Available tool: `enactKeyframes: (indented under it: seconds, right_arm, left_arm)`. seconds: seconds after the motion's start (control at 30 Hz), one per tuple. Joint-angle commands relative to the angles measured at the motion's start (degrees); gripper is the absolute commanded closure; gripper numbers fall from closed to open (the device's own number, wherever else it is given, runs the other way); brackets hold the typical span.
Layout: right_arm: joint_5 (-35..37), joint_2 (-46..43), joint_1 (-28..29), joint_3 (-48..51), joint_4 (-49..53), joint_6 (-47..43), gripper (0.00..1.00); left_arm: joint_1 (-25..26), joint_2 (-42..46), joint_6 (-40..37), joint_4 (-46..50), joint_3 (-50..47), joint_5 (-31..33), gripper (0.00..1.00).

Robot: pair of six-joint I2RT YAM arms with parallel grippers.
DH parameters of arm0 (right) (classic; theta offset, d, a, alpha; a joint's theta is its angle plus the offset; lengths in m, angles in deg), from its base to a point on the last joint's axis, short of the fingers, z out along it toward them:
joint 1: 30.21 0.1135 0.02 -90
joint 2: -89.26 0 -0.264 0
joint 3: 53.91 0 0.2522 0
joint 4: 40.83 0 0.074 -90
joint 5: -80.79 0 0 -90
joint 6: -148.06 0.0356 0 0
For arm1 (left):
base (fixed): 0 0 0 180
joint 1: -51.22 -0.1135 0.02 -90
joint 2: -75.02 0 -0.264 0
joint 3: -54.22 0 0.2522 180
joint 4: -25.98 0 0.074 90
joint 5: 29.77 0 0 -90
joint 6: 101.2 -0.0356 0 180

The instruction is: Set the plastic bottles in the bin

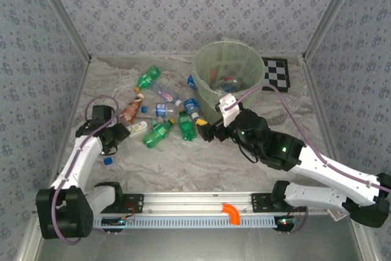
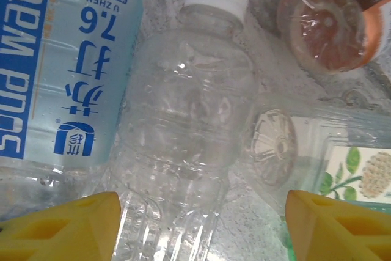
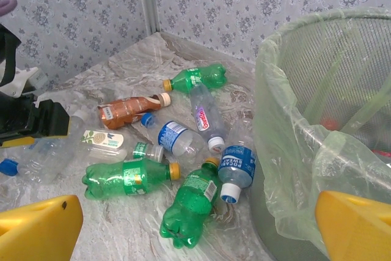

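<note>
The left gripper (image 2: 201,227) hangs over a clear white-capped bottle (image 2: 183,120), jaws spread astride its base, probably lining up a pinch. A blue-labelled bottle (image 2: 55,71) touches it at 9 o'clock, and a flower-labelled bottle (image 2: 342,163) crowds 3 o'clock. The right gripper (image 1: 206,131), jaws wide and empty, sits beside the bin (image 1: 204,84) at the 1 o'clock of the table (image 1: 183,157).

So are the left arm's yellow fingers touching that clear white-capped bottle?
Cannot tell. In the left wrist view the clear bottle lies between the fingers: one overlaps its edge, which could be contact or just overlap, and the other stands clear with a gap.
</note>
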Motion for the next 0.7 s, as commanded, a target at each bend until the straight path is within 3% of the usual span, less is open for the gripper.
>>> enactKeyframes:
  seconds: [0.0,0.27,0.67]
  right_arm:
    - [-0.1,-0.4,-0.2,-0.3,-1.0,0.9,0.0]
    - [-0.2,0.0,-0.2,-0.7,-0.7,0.8,0.0]
    - [-0.8,2.0,-0.2,-2.8,0.4,1.1,0.0]
  left_arm:
    - [-0.6,-0.7,-0.2,0.0,-0.4,1.5,0.29]
    - [-0.6,-1.1,-0.8,-0.2,-1.7,2.4,0.28]
    - [-0.6,-3.3,-0.1,-5.8,-4.8,-2.5,0.29]
